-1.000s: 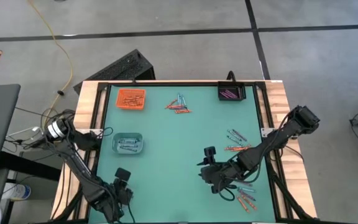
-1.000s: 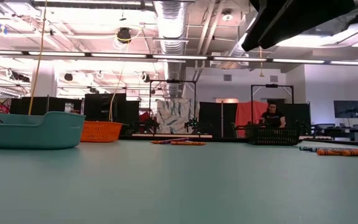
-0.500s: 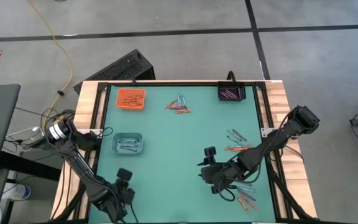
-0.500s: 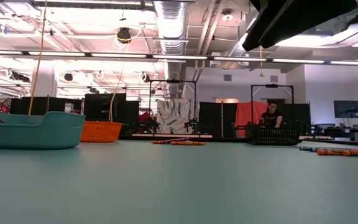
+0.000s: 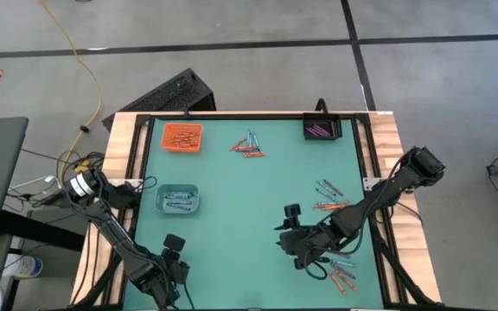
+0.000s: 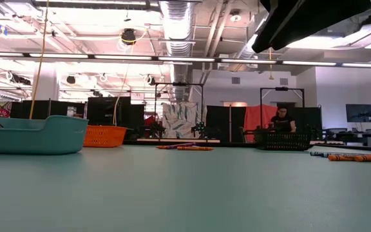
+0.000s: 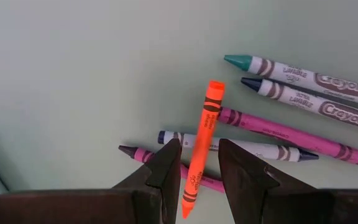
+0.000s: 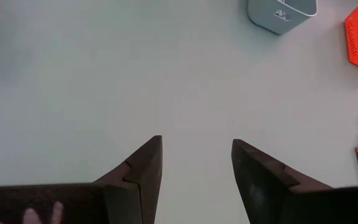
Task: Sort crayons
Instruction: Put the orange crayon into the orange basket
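My left gripper (image 5: 171,262) points down near the table's near left corner, open. In the left wrist view its fingers (image 7: 199,143) stand on either side of an orange crayon (image 7: 205,134), toward its pointed end, with a gap showing beside it. That crayon lies across a pink (image 7: 278,132), a blue (image 7: 253,148) and a purple crayon (image 7: 143,155). A green (image 7: 291,70) and a navy crayon (image 7: 303,96) lie beside them. My right gripper (image 5: 282,238) hangs open over bare table (image 8: 196,142), slanting down toward the table's left.
Loose crayons lie at the far middle (image 5: 249,147), at the right (image 5: 328,192) and at the near right (image 5: 342,272). An orange tray (image 5: 181,136), a teal tray (image 5: 177,200) and a black tray (image 5: 321,130) each hold crayons. A person (image 6: 282,119) stands beyond the table.
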Motion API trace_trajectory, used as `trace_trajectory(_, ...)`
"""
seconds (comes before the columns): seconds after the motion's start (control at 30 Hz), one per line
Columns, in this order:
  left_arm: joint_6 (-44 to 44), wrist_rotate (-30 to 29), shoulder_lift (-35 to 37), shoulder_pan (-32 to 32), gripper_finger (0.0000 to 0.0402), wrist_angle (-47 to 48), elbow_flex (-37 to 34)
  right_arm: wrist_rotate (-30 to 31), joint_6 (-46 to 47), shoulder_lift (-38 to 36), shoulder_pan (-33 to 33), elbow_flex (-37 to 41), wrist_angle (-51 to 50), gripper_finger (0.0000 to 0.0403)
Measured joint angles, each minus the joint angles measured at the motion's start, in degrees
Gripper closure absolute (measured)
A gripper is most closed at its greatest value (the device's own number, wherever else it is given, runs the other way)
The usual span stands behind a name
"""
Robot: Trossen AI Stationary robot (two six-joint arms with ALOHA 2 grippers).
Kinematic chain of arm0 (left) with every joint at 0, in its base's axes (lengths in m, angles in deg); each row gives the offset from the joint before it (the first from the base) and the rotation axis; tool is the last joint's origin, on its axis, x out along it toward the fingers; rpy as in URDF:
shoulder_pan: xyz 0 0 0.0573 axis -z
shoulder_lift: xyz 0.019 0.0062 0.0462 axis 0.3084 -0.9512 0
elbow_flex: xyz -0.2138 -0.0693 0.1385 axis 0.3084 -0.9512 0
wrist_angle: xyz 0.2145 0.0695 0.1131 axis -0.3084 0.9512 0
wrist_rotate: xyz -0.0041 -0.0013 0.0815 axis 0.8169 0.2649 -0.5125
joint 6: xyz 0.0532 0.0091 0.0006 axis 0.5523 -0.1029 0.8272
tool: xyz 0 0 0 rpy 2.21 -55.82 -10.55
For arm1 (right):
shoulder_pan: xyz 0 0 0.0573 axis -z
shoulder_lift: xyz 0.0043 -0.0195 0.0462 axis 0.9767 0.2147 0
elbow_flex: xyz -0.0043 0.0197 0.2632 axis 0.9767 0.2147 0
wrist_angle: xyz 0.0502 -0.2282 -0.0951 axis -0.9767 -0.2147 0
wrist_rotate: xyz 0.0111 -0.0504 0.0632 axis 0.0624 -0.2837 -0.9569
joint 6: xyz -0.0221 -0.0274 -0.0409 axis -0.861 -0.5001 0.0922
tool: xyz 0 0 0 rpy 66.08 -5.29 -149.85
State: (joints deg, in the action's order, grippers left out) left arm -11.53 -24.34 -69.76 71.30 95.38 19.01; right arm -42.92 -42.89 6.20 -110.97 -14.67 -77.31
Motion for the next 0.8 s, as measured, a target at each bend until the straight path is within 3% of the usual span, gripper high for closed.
trace_trajectory(0.8,0.3,1.5,0.0,-1.3,0.0311,-2.2,-0.1,0.0,0.0,0.0,0.0,0.0,0.1,0.0210)
